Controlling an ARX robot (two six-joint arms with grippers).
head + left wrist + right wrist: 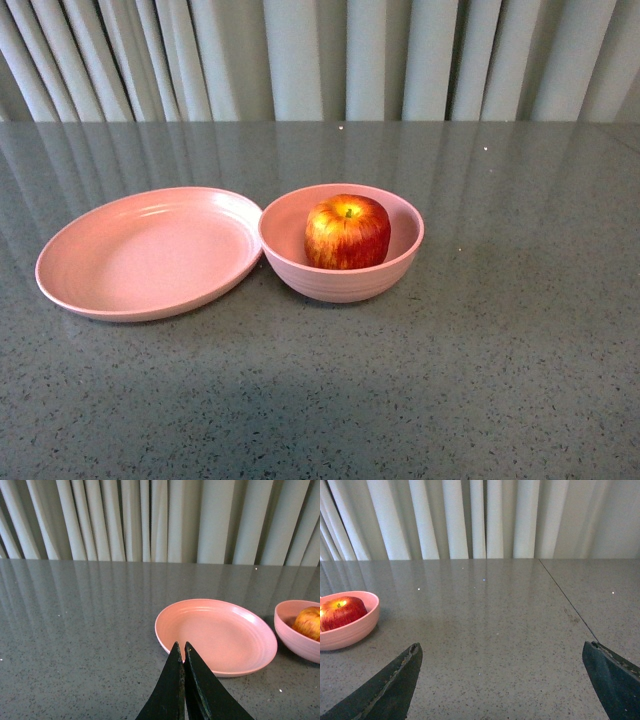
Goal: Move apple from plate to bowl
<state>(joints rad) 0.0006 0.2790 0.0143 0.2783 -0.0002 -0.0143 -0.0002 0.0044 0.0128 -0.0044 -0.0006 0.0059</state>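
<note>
Pale pleated curtains [300, 60] hang behind a grey speckled stone-look table [500, 350], glossy enough to mirror the folds. On it, seen from the front, a wide, shallow pink plate [150, 255] with a raised rim and slight sheen lies with its bed bare, its edge touching a deeper round pink bowl [345, 280] with faint ridges on its outside. The apple [347, 232], red with yellow-orange streaks and a stem dimple on top, sits upright inside the bowl. Neither arm shows in the front view. In its wrist view the left gripper [181, 652] hangs low before the plate, its dark tapered fingers pressed together on nothing. The right gripper [502, 652] is spread wide, its dark fingers far apart over bare table, the bowl well off to one side.
</note>
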